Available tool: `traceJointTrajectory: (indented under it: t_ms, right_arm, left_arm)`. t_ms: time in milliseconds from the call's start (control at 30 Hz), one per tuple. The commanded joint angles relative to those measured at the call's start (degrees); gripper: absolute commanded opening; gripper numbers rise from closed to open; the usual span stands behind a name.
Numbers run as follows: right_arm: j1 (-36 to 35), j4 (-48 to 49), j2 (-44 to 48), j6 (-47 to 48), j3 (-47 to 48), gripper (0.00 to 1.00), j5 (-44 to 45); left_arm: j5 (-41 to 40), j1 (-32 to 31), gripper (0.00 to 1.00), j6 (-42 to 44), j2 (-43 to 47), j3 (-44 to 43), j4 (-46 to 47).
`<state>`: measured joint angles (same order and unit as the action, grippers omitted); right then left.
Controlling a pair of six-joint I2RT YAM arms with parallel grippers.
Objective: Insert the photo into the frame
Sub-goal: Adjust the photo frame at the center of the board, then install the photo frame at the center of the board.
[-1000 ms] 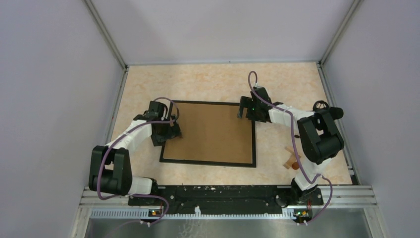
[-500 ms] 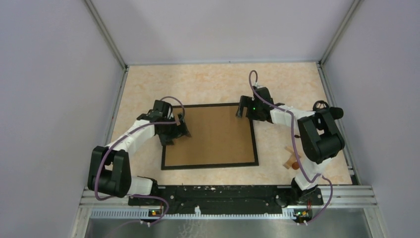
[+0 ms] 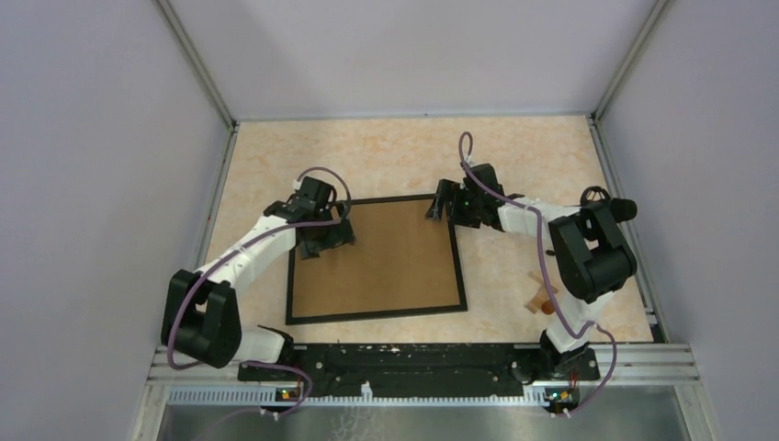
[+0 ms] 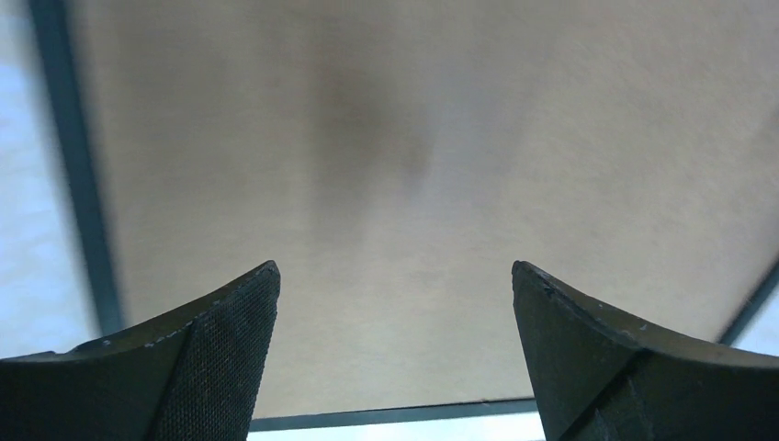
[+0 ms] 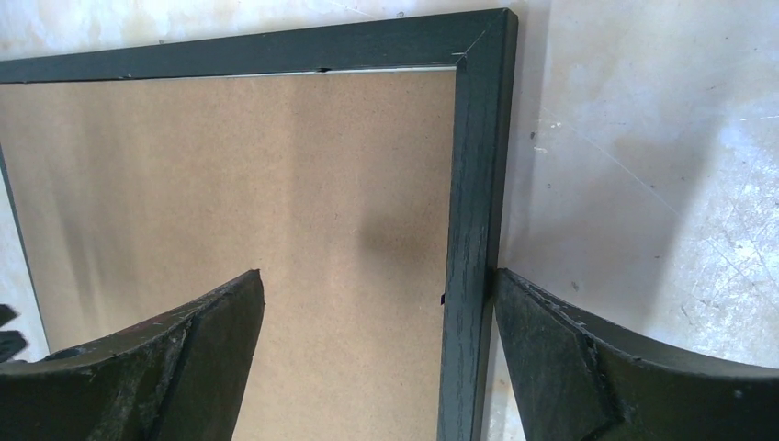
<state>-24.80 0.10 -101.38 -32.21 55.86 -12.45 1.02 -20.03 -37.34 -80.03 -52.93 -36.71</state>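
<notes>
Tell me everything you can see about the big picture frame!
The frame is a big rectangle with a thin black wooden-looking border around a plain brown board. It lies flat on the table, turned slightly. The right fingers stand open astride its right edge near the far corner; the left fingers are open above its far left corner.

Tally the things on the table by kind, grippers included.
Black-bordered frame: 1
Small tan object, too small to identify: 1
Grippers: 2, left gripper and right gripper
Small orange-brown round object: 1
Black objects at the right, partly hidden: at least 1
Total: at least 6
</notes>
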Motion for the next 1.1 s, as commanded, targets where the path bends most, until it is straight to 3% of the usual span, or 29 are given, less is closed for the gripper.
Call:
traceJointTrajectory:
  t_ms: [0, 67, 167, 267, 367, 533, 800, 967, 1067]
  right_arm:
    - [-0.15, -4.79, -0.85, -1.2, -2.04, 0.93, 1.18]
    - [-0.16, -4.91, -1.01, -1.15, -1.9, 0.93, 1.05]
    - [-0.17, -4.77, -0.94, -1.02, -1.96, 0.93, 0.86]
    - [-0.16, -4.23, -0.51, -0.78, -2.28, 0.94, 0.23]
    - [-0.08, -4.03, -0.22, -0.59, -2.51, 0.94, -0.24]
    - [0.6, -4.4, -0.39, -0.34, -2.26, 0.95, -1.26]
    - [1.01, -8.25, -3.63, 1.17, 3.68, 0.98, -1.18]
    - [2.18, -11.94, -5.74, 2.19, 7.61, 0.98, 2.75]
    - [2.44, -13.41, -4.27, 2.39, 7.01, 0.99, 6.42]
  left_arm:
    - [-18.66, 0.09, 0.99, -1.36, 6.66, -2.15, -10.87]
    - [-21.35, 1.24, 0.99, -3.66, 8.06, -1.75, -15.35]
    - [-15.98, 6.86, 0.99, -4.26, 10.96, 1.81, -15.02]
    - [-9.13, 16.35, 0.99, -3.79, 13.78, 7.15, -10.91]
    - [-8.51, 21.84, 0.99, -3.95, 15.19, 10.59, -6.12]
    - [3.94, 26.97, 0.99, -2.09, 13.8, 15.8, 6.53]
    - [25.4, 25.7, 0.99, -6.22, 11.57, 22.21, 23.51]
    - [20.07, 16.15, 0.99, -3.38, 4.02, 12.95, 21.31]
    - [8.42, 13.77, 0.99, 0.54, 2.37, 4.89, 9.43]
